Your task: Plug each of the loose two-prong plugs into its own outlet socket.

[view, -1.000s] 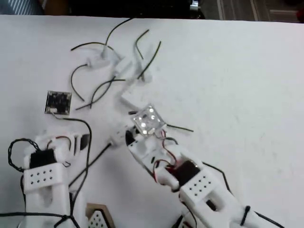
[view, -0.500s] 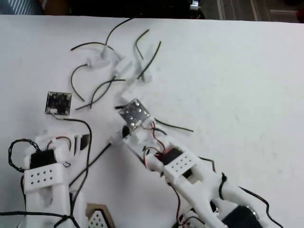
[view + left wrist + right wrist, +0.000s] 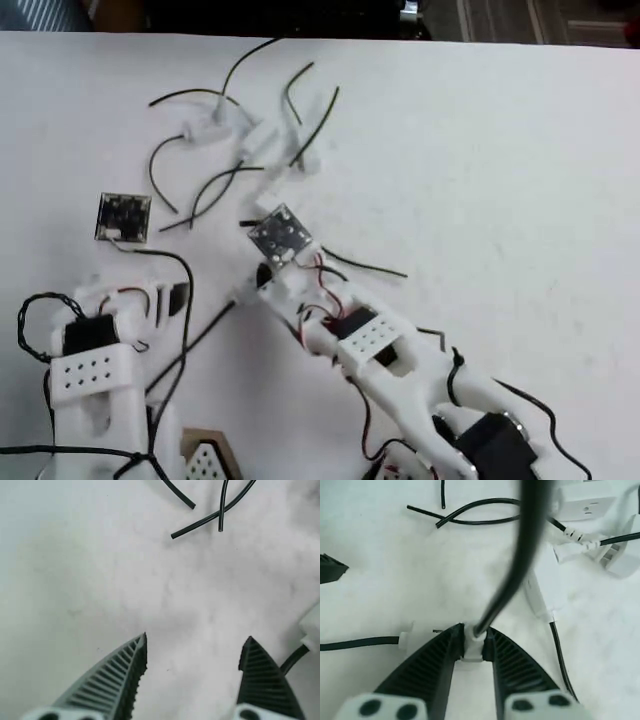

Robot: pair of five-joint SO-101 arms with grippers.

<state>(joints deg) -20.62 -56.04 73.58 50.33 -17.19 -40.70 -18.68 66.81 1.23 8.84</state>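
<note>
My right gripper [image 3: 474,631] is shut on a small white two-prong plug [image 3: 471,649], whose black cord [image 3: 520,555] rises toward the camera. In the high view this gripper [image 3: 263,278] sits near the table's middle, just below the heap of plugs. A white outlet socket [image 3: 581,502] lies beyond it, with more white plugs [image 3: 540,592] beside it. Another plug [image 3: 405,640] with a black cord lies close by the held one. My left gripper [image 3: 195,647] hangs open over bare table, and in the high view it [image 3: 165,298] is at the lower left.
A tangle of white plugs and black cords [image 3: 240,140] spreads over the far-left part of the white table [image 3: 500,150]. A small square board [image 3: 124,216] lies left of centre. A loose black cord [image 3: 365,267] lies right of the right arm.
The right arm has stretched up and to the left toward the heap of plugs, and its wrist has turned. The left arm has kept still.
</note>
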